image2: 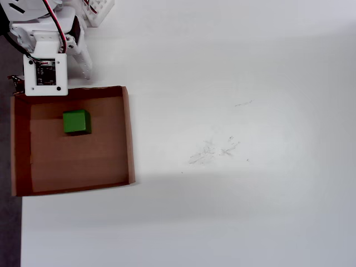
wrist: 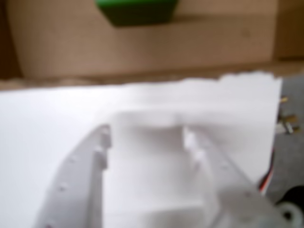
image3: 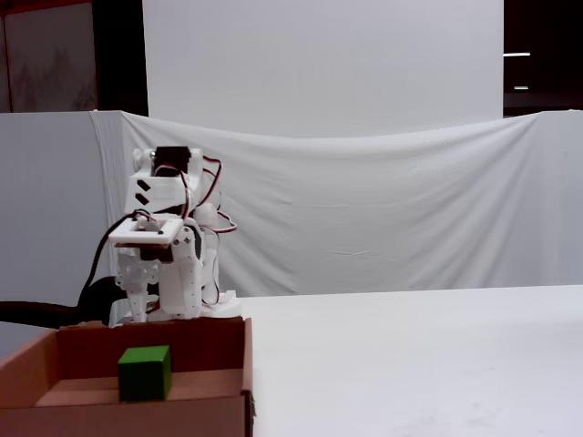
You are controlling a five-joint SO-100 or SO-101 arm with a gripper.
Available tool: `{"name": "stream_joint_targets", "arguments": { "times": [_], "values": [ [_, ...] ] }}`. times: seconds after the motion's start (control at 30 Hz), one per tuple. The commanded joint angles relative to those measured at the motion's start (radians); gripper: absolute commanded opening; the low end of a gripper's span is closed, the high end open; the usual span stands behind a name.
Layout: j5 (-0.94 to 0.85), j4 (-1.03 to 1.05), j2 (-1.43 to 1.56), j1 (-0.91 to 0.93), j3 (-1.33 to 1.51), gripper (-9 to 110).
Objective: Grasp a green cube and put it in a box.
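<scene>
The green cube (image2: 76,122) rests on the floor of the brown cardboard box (image2: 78,161), in its upper-left part in the overhead view, free of the gripper. From the fixed view the cube (image3: 145,372) stands upright behind the box's front wall (image3: 137,419). In the wrist view my gripper (wrist: 145,140) is open over white table, with nothing between its white fingers (wrist: 99,142). The cube (wrist: 137,10) shows ahead at the top edge, inside the box (wrist: 142,52). The arm (image2: 45,67) sits just beyond the box's top wall in the overhead view.
The box lies at the white table's left edge, with a dark strip (image2: 8,222) beside it. Faint scuff marks (image2: 214,150) show mid-table. A white cloth backdrop (image3: 383,209) hangs behind the arm (image3: 164,246). Open table stretches to the right.
</scene>
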Motion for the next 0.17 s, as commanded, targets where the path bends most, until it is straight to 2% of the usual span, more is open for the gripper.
{"name": "stream_joint_targets", "arguments": {
  "times": [0.0,0.13],
  "values": [
    [0.006,-0.008,0.006,0.002,-0.005,21],
    [0.006,-0.008,0.006,0.002,-0.005,21]
  ]
}}
